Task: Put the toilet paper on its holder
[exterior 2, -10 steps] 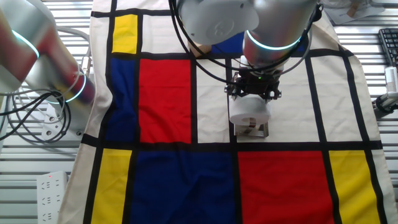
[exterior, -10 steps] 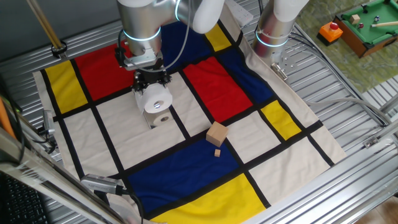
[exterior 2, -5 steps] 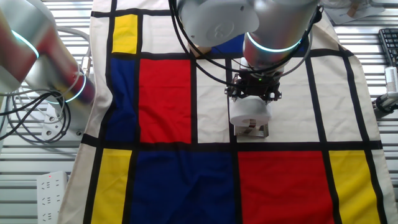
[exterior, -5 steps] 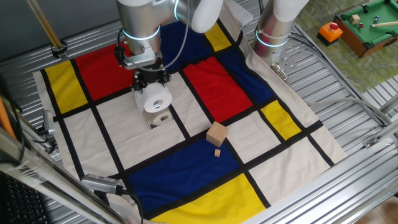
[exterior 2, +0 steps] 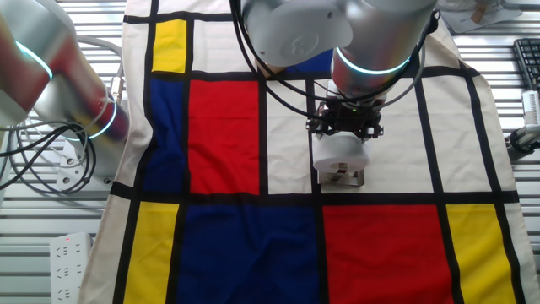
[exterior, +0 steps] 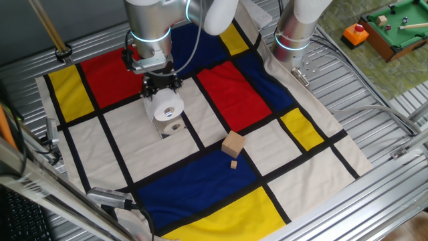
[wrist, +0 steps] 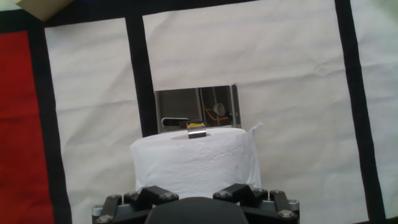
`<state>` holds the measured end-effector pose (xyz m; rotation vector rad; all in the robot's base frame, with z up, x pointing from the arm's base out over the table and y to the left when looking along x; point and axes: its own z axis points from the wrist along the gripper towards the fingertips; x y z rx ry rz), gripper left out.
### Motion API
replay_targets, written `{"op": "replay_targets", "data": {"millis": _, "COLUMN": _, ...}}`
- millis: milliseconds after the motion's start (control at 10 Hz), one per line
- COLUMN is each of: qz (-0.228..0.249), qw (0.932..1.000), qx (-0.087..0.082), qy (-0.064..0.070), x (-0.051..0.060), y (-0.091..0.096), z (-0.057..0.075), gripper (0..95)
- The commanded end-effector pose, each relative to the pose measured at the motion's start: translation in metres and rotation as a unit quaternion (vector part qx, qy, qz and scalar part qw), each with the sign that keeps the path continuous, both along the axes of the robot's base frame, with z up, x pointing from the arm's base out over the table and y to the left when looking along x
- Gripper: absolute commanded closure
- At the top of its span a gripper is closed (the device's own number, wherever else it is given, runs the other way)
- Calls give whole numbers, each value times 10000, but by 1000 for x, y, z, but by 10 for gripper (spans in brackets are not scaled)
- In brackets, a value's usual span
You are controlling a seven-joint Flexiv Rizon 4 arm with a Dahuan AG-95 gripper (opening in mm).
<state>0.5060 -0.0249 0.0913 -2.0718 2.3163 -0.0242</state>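
Observation:
The white toilet paper (exterior: 166,106) lies on its side in my gripper (exterior: 162,92), its hollow core facing one fixed camera. It sits on the shiny silver holder (exterior: 174,127) on a white square of the cloth. In the other fixed view the toilet paper (exterior 2: 340,151) covers most of the holder (exterior 2: 344,176) under my gripper (exterior 2: 342,133). In the hand view the toilet paper (wrist: 194,162) fills the bottom. The holder's base plate (wrist: 186,107) lies beyond it, and the holder's metal rod end (wrist: 196,129) shows at the roll's far edge. My fingertips are hidden by the roll.
A tan wooden cube (exterior: 233,144) and a small wooden piece (exterior: 234,164) lie on the cloth to the right of the holder. A second arm's base (exterior: 294,33) stands at the back right. A toy pool table (exterior: 394,27) sits beyond the table's far right.
My gripper and the roll have shifted only very slightly at the holder. Nothing else has moved.

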Motion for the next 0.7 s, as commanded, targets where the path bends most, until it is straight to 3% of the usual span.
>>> {"op": "replay_targets", "data": {"millis": 100, "qz": -17, "qw": 10000, "qx": 25, "qy": -10, "x": 0, "y": 0, "z": 0, "gripper": 950}}
{"op": "replay_targets", "data": {"millis": 200, "qz": -11, "qw": 10000, "qx": 10, "qy": -38, "x": 0, "y": 0, "z": 0, "gripper": 950}}
{"op": "replay_targets", "data": {"millis": 400, "qz": 53, "qw": 9999, "qx": -20, "qy": -126, "x": 3, "y": 1, "z": 1, "gripper": 570}}
{"op": "replay_targets", "data": {"millis": 700, "qz": 53, "qw": 9999, "qx": -20, "qy": -126, "x": 3, "y": 1, "z": 1, "gripper": 570}}
